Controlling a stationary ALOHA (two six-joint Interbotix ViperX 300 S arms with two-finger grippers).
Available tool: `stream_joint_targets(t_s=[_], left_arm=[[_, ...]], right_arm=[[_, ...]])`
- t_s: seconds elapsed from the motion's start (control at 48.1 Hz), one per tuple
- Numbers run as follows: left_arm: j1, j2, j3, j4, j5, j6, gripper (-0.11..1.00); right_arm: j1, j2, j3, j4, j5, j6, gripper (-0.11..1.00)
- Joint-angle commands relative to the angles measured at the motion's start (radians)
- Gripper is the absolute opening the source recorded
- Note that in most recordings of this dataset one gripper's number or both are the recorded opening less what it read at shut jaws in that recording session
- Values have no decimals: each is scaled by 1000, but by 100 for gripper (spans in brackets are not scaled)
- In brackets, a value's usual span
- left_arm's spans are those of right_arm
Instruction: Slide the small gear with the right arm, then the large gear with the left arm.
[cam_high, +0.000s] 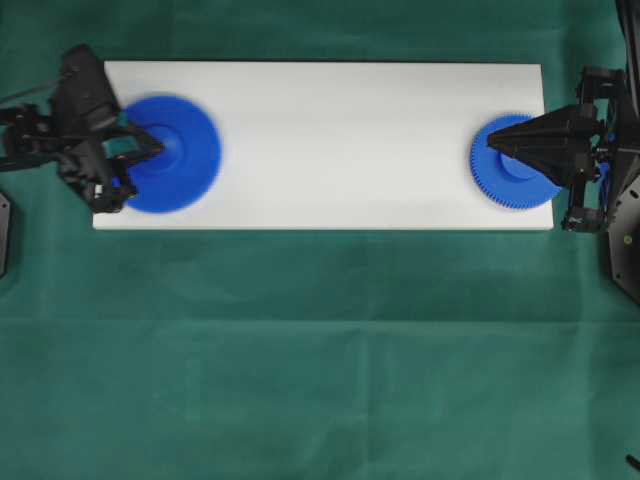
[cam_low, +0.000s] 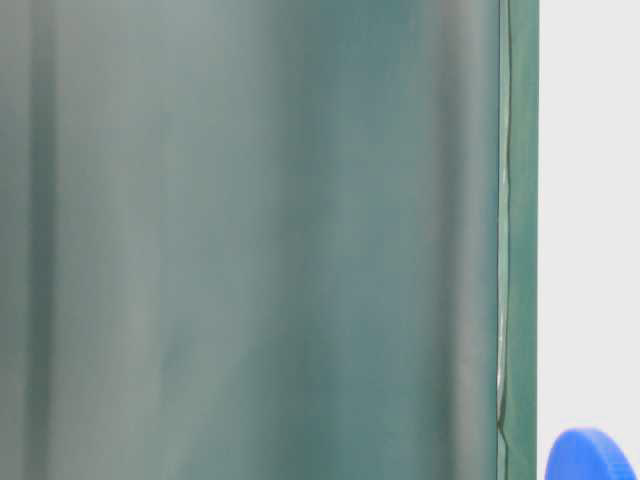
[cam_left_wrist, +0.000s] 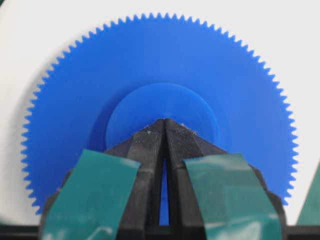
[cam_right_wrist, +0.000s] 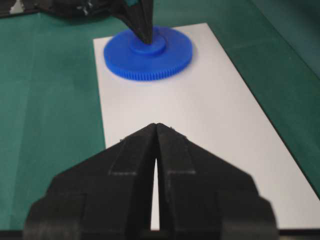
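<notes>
Overhead, left gripper pressed closed, tip on large gear hub (gear blurred). Right gripper, fingers together, over small gear on white board.

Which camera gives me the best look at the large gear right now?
The left wrist view: the large gear sits close and sharp, teeth distinct, shut left tool tip on its hub. Overhead it is blurred; the right wrist view shows it far off.

A green cloth covers the tabletop. A white board lies flat on it, carrying the large gear at one end and the small gear at the other.
</notes>
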Motion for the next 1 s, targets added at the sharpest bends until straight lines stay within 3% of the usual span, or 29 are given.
stream_joint_targets(t_s=[0.0,0.25,0.624,0.977], left_arm=[[3,-43,2,-3,12,3,0],[-2,-115,-20,-3,29,5,0],[-40,-304,-91,-3,158,11,0],[-104,-563,-38,-3,158,6,0]], right_arm=[[3,3,-15,5,-6,2,50],[6,5,-15,5,-9,2,50],[15,5,-17,5,-9,2,50],[18,5,-18,5,-9,2,50]])
